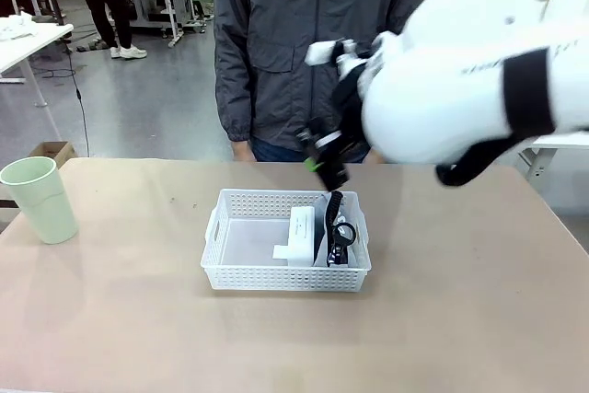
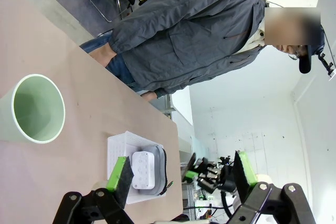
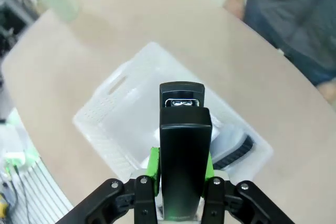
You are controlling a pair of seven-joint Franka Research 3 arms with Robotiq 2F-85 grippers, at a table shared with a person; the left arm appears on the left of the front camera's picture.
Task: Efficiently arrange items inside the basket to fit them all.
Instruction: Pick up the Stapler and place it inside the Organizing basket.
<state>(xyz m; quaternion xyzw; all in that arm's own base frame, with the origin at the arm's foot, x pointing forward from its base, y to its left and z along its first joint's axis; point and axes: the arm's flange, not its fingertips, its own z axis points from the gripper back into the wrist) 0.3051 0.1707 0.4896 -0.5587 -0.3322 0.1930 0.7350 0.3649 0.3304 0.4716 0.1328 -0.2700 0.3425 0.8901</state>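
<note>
Closest in, on the robot's side, find the left gripper spread wide with nothing between its green pads, looking across the tan table from the left. Next, near the table's middle, note the white basket, holding the small white box just right of centre and the grey pouch pressed against the right wall, black strap looped up over it; left half of the floor bare. Just above the far right rim, see the right gripper clenched on the black stapler, pads pinching its two long sides, nose pointing away from the wrist and over the basket. Farther left, well apart from the basket, spot the pale green cup, upright and not yet packed. At the far edge, a person in a grey jacket, hands low behind the table line. Judged as the stapler-placing step, roughly midway through the task. Next move probably calls for shifting left over the bare floor, lowering, laying the stapler flat along a wall before letting go, so as to save room for the cup. Worth minding the upstanding strap on the way down.
</note>
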